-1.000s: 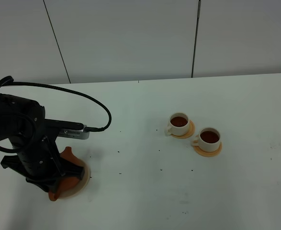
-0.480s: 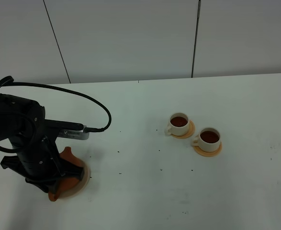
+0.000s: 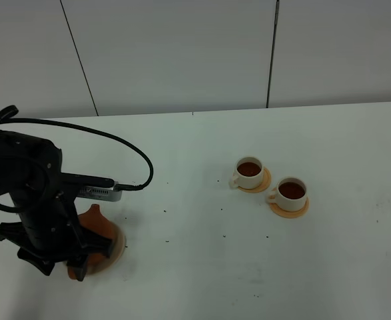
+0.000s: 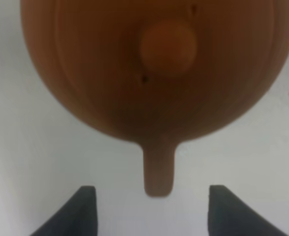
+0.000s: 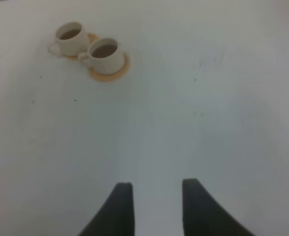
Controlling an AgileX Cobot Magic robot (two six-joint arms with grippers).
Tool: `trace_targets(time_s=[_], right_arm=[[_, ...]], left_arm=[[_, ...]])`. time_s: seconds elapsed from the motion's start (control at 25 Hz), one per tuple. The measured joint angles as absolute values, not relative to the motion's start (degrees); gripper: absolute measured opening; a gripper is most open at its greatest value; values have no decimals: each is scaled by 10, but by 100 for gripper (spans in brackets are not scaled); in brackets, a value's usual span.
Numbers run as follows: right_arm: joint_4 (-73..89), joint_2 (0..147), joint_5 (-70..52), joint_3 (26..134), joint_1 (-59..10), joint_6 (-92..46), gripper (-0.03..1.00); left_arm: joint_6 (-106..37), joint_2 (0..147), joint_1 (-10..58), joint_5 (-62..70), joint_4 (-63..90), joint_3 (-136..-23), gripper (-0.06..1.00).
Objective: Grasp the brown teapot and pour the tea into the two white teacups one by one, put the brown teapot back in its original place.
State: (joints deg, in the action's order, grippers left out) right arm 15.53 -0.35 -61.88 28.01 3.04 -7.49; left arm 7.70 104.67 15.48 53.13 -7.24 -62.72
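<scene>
Item: brown teapot (image 3: pixel 96 235). Location: on its tan coaster (image 3: pixel 117 248) at the left of the desk (image 3: pixel 195 267), half hidden under the left arm.

Change: the left arm has lifted and drawn back slightly since a second ago; its gripper (image 4: pixel 151 209) has fingers (image 4: pixel 82 209) apart, clear of the pot's handle (image 4: pixel 159 172).

Cups (image 3: pixel 250 172) (image 3: pixel 292 191): both hold tea, on orange saucers (image 3: pixel 265 180).

Right gripper (image 5: pixel 151 209): fingers apart, idle.

Status: task looks complete.
</scene>
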Motion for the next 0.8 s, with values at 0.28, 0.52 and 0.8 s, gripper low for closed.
trace_targets(time_s=[0.28, 0.52, 0.8], right_arm=[[155, -4, -619, 280, 30, -75, 24], [155, -4, -619, 280, 30, -75, 24], [155, -4, -619, 280, 30, -75, 24]], left_arm=[[51, 939, 153, 613, -74, -627, 58], [49, 805, 120, 680, -74, -609, 58], [49, 576, 120, 680, -62, -451, 58]])
